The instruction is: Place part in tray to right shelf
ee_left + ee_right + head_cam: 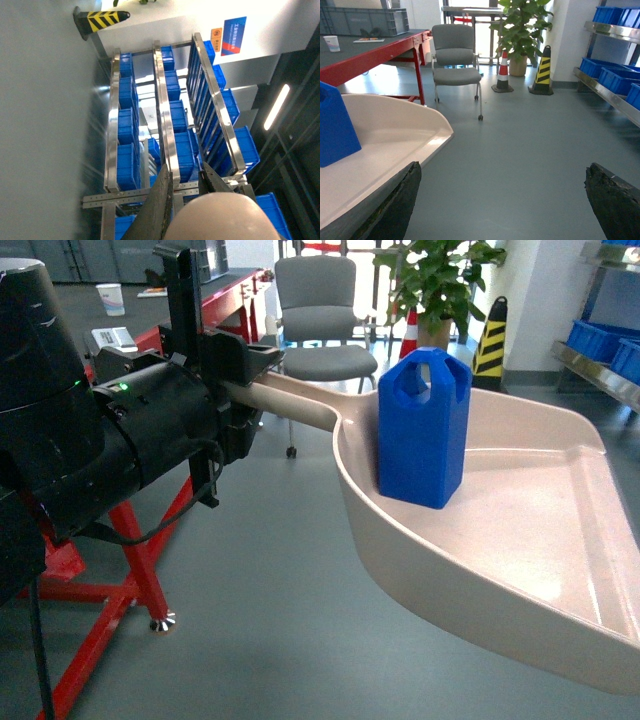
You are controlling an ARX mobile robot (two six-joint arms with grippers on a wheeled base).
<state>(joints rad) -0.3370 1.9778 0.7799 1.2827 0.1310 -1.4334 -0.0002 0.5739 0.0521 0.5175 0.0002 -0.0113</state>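
The blue part (424, 430) stands upright in the beige tray (520, 540), near the end where the handle joins. My left gripper (252, 390) is shut on the tray's handle (300, 400) and holds the tray level above the floor. In the left wrist view the rounded handle (215, 217) sits between the fingers (162, 200), and the right shelf (162, 110) lies beyond. My right gripper (503, 167) is open over bare floor, beside the tray (395, 135) and the part (335, 127). The right shelf (607, 92) runs along the right.
A red-framed table (130, 540) stands at the left. A grey wheeled chair (455, 60), a potted plant (520, 30) and striped cones (542, 70) stand at the back. Blue crates (615, 77) sit on the shelf. Grey floor (530, 150) stretches ahead.
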